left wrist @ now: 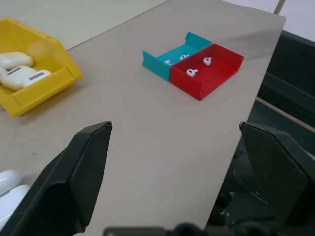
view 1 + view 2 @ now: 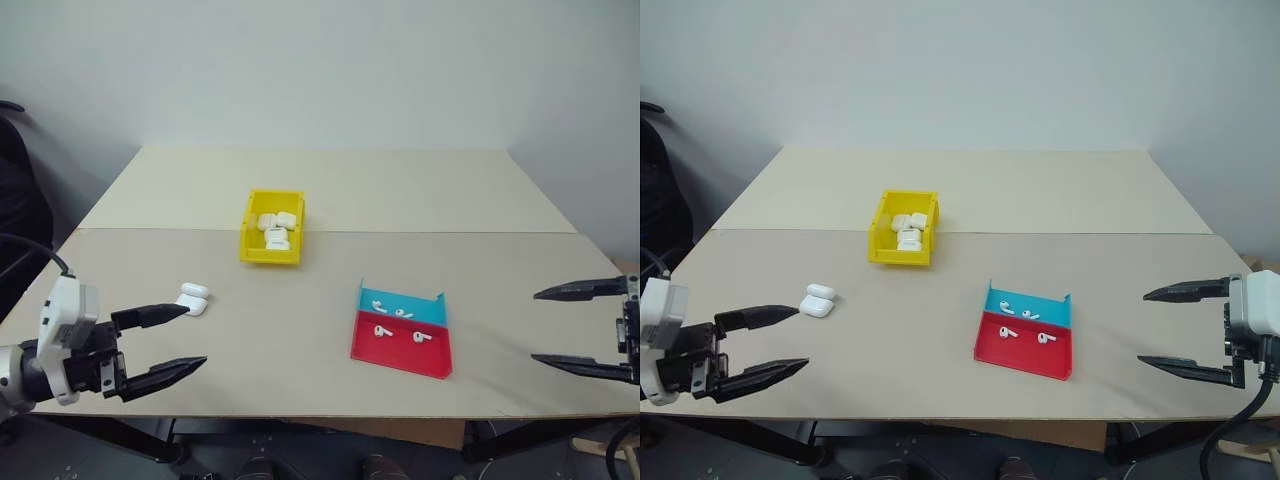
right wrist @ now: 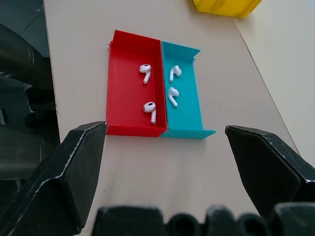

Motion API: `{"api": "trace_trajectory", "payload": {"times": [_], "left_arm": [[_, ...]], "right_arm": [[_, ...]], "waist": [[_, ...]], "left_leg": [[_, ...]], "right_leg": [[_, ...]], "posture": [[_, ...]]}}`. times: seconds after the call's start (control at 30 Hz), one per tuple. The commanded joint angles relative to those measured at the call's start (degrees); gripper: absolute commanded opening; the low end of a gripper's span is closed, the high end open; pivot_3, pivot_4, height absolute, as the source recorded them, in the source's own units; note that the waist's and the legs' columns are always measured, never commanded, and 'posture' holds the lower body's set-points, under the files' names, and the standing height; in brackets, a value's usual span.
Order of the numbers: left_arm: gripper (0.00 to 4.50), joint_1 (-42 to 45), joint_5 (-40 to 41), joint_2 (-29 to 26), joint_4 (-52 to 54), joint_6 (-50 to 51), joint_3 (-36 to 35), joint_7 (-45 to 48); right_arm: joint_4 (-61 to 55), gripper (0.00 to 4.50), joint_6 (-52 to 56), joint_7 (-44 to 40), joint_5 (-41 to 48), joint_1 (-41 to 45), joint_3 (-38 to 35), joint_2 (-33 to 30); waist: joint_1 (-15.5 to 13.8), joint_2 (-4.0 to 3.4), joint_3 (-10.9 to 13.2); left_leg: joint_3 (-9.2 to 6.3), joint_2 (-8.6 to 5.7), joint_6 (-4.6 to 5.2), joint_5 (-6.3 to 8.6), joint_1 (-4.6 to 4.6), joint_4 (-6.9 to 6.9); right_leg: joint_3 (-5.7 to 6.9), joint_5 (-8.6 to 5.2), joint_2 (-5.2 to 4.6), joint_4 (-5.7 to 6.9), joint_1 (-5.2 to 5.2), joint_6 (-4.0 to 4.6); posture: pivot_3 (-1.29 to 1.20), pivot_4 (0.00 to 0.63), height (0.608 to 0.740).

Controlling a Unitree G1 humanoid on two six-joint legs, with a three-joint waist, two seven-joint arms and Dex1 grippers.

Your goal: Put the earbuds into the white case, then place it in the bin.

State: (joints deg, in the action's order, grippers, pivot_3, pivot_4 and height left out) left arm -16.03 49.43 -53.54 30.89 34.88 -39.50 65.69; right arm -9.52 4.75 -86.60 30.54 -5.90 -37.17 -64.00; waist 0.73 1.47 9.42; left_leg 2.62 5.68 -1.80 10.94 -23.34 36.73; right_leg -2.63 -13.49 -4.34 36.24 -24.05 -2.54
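The white case (image 2: pixel 192 298) lies on the table with its lid open, just beyond the upper finger of my left gripper (image 2: pixel 194 336), which is open and empty. The earbuds (image 3: pixel 150 109) lie in a flat tray (image 2: pixel 436 361): two in its red half, two in its blue half (image 3: pixel 183 110). The yellow bin (image 2: pixel 270 257) stands further back, left of centre. My right gripper (image 2: pixel 536 326) hovers open and empty at the right, well clear of the tray. In the left wrist view the case (image 1: pixel 10 189) lies beside one finger (image 1: pixel 74 172).
Several white cases (image 2: pixel 275 228) lie inside the bin. The table is made of two tan boards with a seam (image 2: pixel 420 232) under the bin. A dark chair (image 2: pixel 20 200) stands off the table's left side. The front edge (image 2: pixel 330 415) runs just below the grippers.
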Motion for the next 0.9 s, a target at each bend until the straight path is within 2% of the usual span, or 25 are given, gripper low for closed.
{"api": "trace_trajectory", "payload": {"times": [0.03,0.4,0.6,0.73,0.9], "left_arm": [[4.5,0.4,0.5,0.1,0.7,-0.4,-1.6,-1.0],[4.5,-0.1,-3.7,0.8,3.1,-1.5,-1.1,-6.1],[4.5,-0.3,-9.5,2.2,9.6,-0.7,-0.9,-15.0],[4.5,0.5,-9.2,1.1,14.1,5.5,-1.3,-22.2],[4.5,7.8,-3.8,-7.5,14.6,28.6,2.5,-34.2]], "right_arm": [[-0.1,4.47,-1.3,0.1,0.0,0.6,-1.9,-0.3],[1.5,4.47,-2.8,0.6,-1.3,1.6,-0.4,-0.6],[2.4,4.47,-2.9,0.9,-1.6,3.4,0.8,-1.1],[2.7,4.47,-2.3,1.1,-2.0,4.7,1.2,-1.5],[2.5,4.47,-1.5,1.9,-3.2,4.5,1.1,-2.2]], "waist": [[0.0,0.0,0.0],[0.0,0.0,0.0],[0.0,0.01,0.0],[0.0,0.01,0.0],[-0.2,0.01,0.0]], "left_leg": [[0.0,0.0,0.0,0.0,0.0,0.0],[0.0,0.0,0.0,0.0,0.0,0.0],[0.0,0.0,0.0,0.0,0.0,0.0],[0.0,0.0,0.0,0.0,0.01,0.0],[-0.01,-0.01,0.0,-0.01,0.02,0.01]], "right_leg": [[0.0,0.0,0.0,0.0,0.0,0.0],[0.0,0.0,0.01,0.01,0.0,0.0],[-0.01,0.01,0.0,0.0,0.02,0.0],[-0.02,0.01,0.01,0.01,0.03,0.0],[-0.04,0.01,0.02,0.09,0.0,-0.01]], "posture": [[0.0,0.15,0.74],[0.0,0.15,0.74],[0.0,0.15,0.74],[0.0,0.15,0.74],[0.0,0.15,0.74]]}}
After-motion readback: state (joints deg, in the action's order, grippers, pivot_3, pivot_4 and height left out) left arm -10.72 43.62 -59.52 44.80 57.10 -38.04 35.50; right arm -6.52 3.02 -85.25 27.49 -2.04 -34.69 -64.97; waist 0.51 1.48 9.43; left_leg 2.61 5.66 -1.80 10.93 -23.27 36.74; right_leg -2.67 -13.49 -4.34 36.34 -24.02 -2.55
